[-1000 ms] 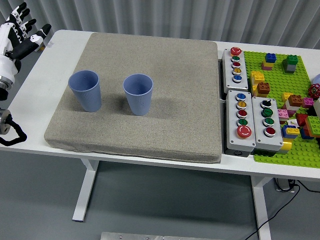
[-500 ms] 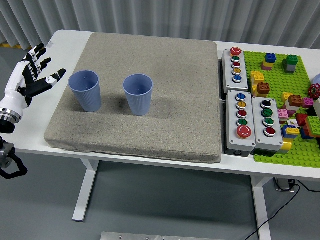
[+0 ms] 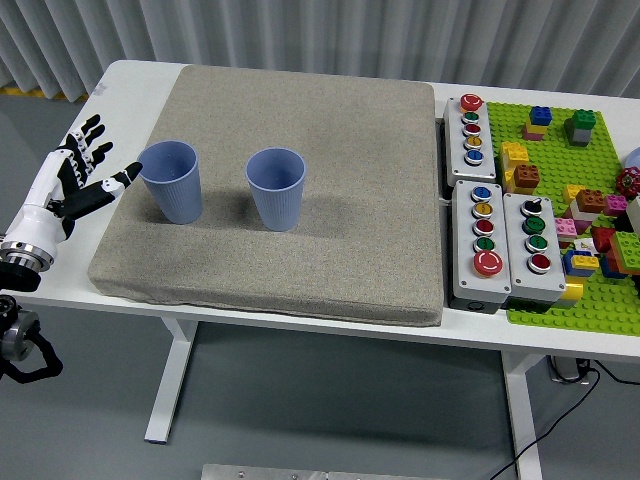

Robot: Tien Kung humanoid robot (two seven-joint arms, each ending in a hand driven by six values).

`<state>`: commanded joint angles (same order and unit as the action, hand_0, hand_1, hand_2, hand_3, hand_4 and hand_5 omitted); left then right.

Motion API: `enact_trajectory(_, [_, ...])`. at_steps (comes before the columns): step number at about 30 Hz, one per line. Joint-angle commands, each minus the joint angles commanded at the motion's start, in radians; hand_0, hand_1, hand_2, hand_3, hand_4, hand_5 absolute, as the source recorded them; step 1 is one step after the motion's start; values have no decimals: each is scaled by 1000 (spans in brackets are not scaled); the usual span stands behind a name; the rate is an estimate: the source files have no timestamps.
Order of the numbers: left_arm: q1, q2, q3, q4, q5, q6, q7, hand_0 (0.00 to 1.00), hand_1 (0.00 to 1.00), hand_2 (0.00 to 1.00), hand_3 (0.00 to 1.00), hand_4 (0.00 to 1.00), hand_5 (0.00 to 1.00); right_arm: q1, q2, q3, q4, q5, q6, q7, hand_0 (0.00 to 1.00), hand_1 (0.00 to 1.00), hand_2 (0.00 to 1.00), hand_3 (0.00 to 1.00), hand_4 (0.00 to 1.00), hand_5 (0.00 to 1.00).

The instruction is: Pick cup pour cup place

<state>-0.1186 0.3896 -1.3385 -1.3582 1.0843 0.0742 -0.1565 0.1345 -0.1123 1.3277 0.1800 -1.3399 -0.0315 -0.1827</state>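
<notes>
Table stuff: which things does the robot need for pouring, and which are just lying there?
Needed for the job:
left blue cup
right blue cup
left hand, fingers spread, beside the left cup

Just lying about:
button boxes
green brick plate with toy bricks
grey mat under the cups

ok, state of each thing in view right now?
left cup: upright on the mat, ungrasped
right cup: upright on the mat, untouched
left hand: open, fingers spread, thumb tip near the left cup
grey mat: flat on the table
</notes>
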Motion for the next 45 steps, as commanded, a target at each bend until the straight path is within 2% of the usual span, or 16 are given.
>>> enact_trajectory(28, [38, -51, 37, 34, 24, 0, -4, 958, 920, 998, 998, 829, 201, -12, 7, -9, 0, -3, 3, -4, 696, 695, 630, 625, 194, 372])
enact_trajectory(36, [23, -65, 40, 78, 18, 9, -8, 957, 919, 998, 998, 824, 201, -12, 6, -14, 0, 2, 3, -3, 696, 695, 630, 625, 192, 372])
enact_trajectory(45, [1, -70, 69, 88, 28, 14, -6, 957, 917, 998, 998, 814, 182, -3, 5, -21, 0, 12, 2, -2, 696, 695, 630, 624, 190, 370])
